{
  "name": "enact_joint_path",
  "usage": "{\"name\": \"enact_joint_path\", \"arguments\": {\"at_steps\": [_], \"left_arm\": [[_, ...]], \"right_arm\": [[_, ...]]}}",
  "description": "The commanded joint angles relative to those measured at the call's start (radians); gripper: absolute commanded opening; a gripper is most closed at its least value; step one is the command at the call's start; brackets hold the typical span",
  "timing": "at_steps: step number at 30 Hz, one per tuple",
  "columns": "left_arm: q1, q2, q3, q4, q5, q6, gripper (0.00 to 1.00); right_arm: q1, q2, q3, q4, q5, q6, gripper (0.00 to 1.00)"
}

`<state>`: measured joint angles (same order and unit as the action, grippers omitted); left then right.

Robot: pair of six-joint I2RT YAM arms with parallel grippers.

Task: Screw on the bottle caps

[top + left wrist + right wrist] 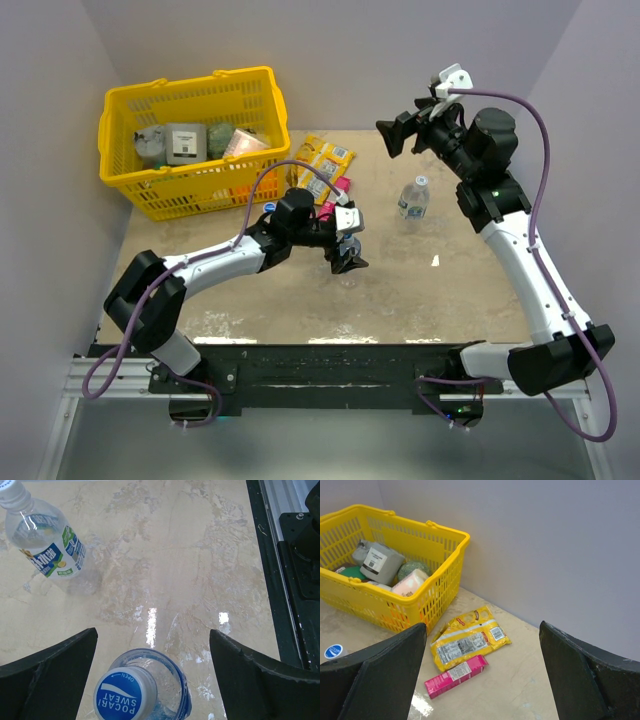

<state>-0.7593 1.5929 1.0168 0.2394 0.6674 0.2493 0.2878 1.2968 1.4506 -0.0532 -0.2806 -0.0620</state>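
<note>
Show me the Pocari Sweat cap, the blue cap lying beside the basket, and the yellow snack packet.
Pocari Sweat cap [125, 696]: left wrist view, its printed top.
blue cap [333, 651]: right wrist view, its top face.
yellow snack packet [468, 638]: right wrist view, middle of its printed face.

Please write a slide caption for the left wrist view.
Open left claw flanks a blue-capped bottle; a white-capped bottle stands farther off.
</note>
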Motion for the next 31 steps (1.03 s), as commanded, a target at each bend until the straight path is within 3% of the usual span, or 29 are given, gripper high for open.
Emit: {"name": "enact_joint_path", "arguments": {"at_steps": [1,10,15,18,24,31], "left_arm": [[0.003,-0.03,0.012,0.037,0.001,-0.002,0.99],[0.011,-0.057,0.13,-0.044,-0.045,-0.037,0.99],[0.057,-0.063,0.282,-0.069,0.049,-0.155,1.0],[0.093,-0.074,0.354,-0.071,0.09,-0.241,1.0],[0.28,-0.146,0.379,-0.092,-0.009,-0.375,1.0],[0.529,-0.208,0.379,-0.083,-0.132,-0.364,0.99]], "right_arm": [[-0.004,-0.01,0.002,0.042,-0.015,0.011,0.97],[-0.003,-0.008,0.043,-0.031,-0.012,-0.019,0.99],[-0.004,0.01,0.103,-0.135,0.007,-0.09,0.99],[-0.001,0.042,0.16,-0.23,0.153,-0.079,0.99],[-0.002,0.231,0.397,-0.557,0.562,0.099,0.99],[0.001,0.197,0.39,-0.591,0.557,0.079,0.99]]}}
